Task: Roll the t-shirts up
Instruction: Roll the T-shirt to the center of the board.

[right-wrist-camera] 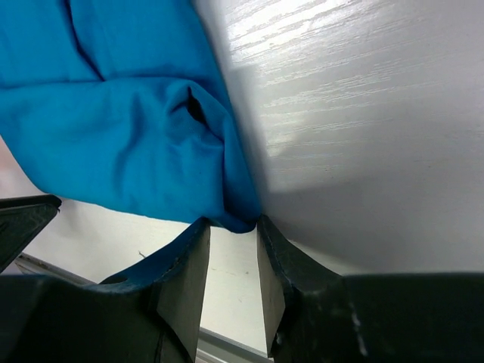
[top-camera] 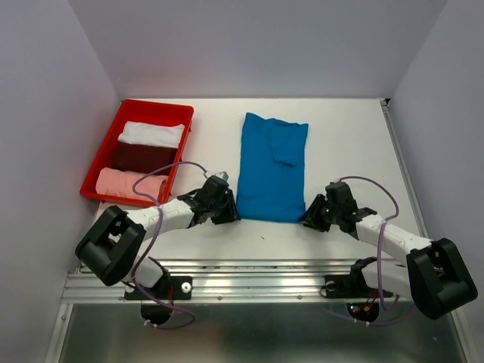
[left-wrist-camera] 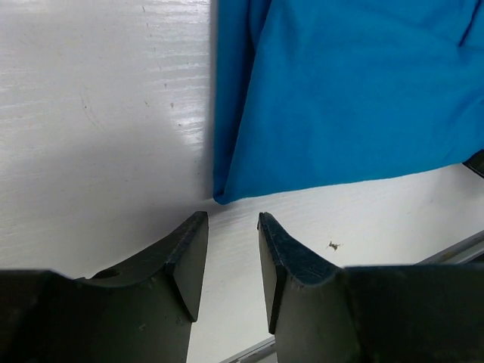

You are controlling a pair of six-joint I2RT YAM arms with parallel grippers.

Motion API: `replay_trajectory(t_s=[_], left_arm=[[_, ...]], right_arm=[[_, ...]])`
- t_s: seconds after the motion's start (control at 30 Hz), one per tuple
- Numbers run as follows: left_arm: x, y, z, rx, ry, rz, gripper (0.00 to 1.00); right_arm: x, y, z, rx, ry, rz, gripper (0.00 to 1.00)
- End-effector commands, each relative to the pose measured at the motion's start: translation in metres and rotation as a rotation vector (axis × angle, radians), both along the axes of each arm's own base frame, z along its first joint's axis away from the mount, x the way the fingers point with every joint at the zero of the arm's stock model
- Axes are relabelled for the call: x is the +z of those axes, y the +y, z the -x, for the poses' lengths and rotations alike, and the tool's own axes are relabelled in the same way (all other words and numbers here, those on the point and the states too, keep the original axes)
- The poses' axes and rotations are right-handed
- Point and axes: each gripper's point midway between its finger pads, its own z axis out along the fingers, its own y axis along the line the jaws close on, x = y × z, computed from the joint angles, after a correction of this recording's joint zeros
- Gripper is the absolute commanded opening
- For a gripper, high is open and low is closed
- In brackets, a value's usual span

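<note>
A bright blue t-shirt [top-camera: 272,166] lies flat on the white table, folded into a long strip running front to back. My left gripper [top-camera: 229,214] is at its near left corner. In the left wrist view this gripper [left-wrist-camera: 231,219] is open, and the blue corner [left-wrist-camera: 224,195] lies just beyond the fingertips, apart from them. My right gripper [top-camera: 308,218] is at the near right corner. In the right wrist view it [right-wrist-camera: 232,224] stands open, and the tip of the bunched blue corner [right-wrist-camera: 240,221] sits right between its fingertips. White [top-camera: 151,134], dark maroon [top-camera: 144,156] and pale pink [top-camera: 130,184] t-shirts lie rolled in a tray.
The red plastic tray [top-camera: 151,106] holding the three rolled shirts stands at the back left, close to the left wall. Grey walls close in both sides and the back. A metal rail [top-camera: 257,276] runs along the table's near edge behind both grippers.
</note>
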Motion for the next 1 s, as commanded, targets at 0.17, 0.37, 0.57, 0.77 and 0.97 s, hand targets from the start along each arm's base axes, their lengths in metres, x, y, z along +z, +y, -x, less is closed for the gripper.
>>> replay_trajectory(t_s=[0.17, 0.37, 0.57, 0.77, 0.97], left_arm=[[-0.001, 0.000, -0.014, 0.025, -0.046, -0.004, 0.43], [-0.001, 0.000, -0.018, 0.027, -0.054, -0.005, 0.36], [-0.002, -0.005, -0.019, 0.010, -0.051, 0.018, 0.32], [-0.004, -0.009, -0.021, 0.004, -0.045, 0.028, 0.32], [-0.001, -0.011, -0.024, 0.003, -0.050, 0.034, 0.00]], right_arm=[[0.002, 0.001, -0.008, -0.015, -0.035, -0.007, 0.31], [0.003, 0.000, -0.012, -0.023, -0.042, -0.002, 0.22], [0.004, 0.001, -0.014, -0.024, -0.047, 0.000, 0.16], [0.004, 0.000, -0.013, -0.026, -0.043, 0.004, 0.15], [0.004, -0.002, -0.015, -0.031, -0.045, 0.018, 0.17]])
